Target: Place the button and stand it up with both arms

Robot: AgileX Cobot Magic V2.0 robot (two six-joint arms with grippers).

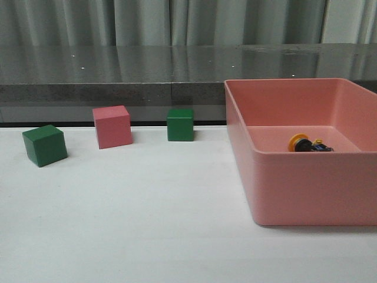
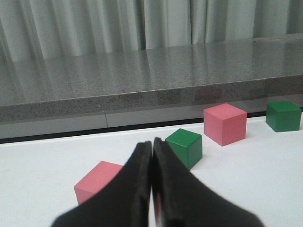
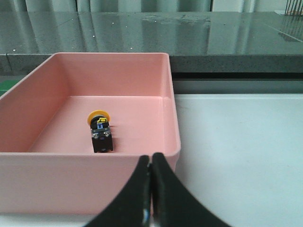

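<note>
Left gripper closed, right gripper closed, button seemingly sideways in bin

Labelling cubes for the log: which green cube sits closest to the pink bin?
The green cube right of the pink cube, nearest the bin; the other green cube is far left.

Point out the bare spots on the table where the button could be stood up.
Widest bare patch: the white table in front of the cubes, left of the pink bin. Also the gap between the right green cube and the bin. Crowded: the back-left row with the pink cube and left green cube.
</note>
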